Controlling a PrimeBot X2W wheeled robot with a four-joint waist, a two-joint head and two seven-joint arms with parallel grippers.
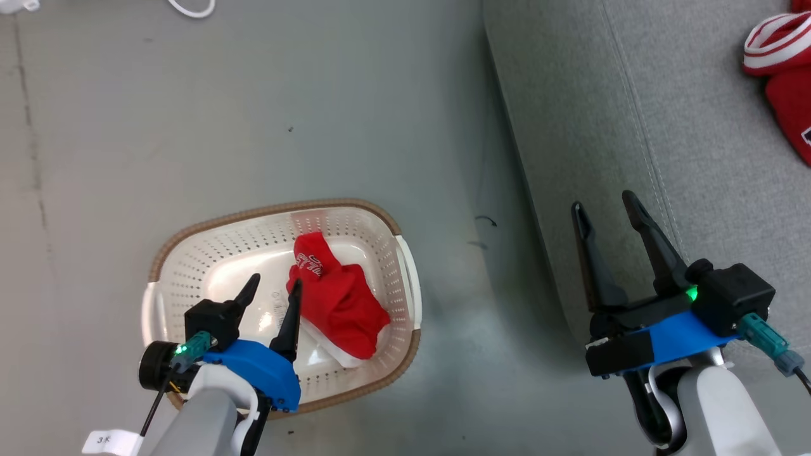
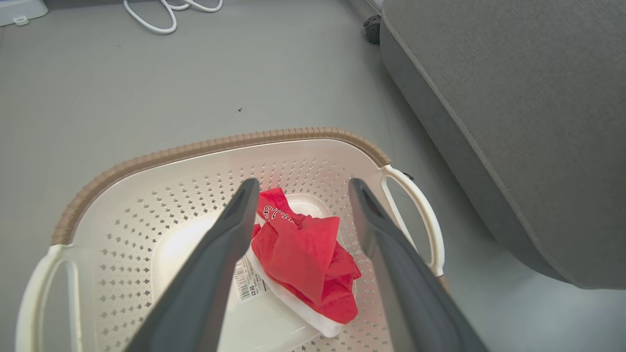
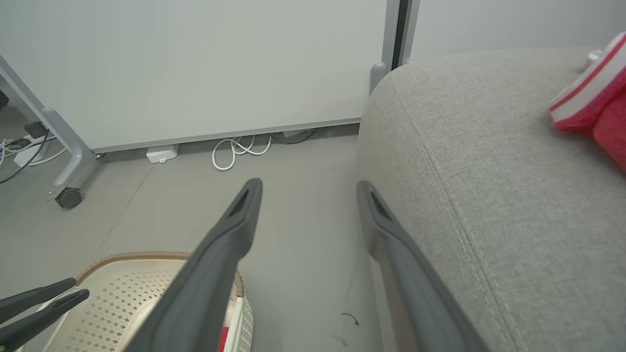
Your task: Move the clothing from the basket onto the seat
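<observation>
You have one red garment (image 1: 336, 304) crumpled in the basket (image 1: 272, 209), right of centre. Left gripper (image 1: 274, 283) hovers above it, fingers apart, empty. Another garment (image 1: 782, 69) lies on the seat (image 1: 633, 126). Right gripper (image 1: 602, 202) is spread, empty, over the seat's edge. White cable (image 1: 190, 7) lies well apart.

Splayed right gripper (image 3: 308, 185) near grey seat (image 3: 489, 195) (red clothing (image 3: 602, 93) atop)

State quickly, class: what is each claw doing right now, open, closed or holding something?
Left claw: open, holding nothing, pointing at the red garment in the laundry basket.
Right claw: open, holding nothing, by the sofa seat.
</observation>
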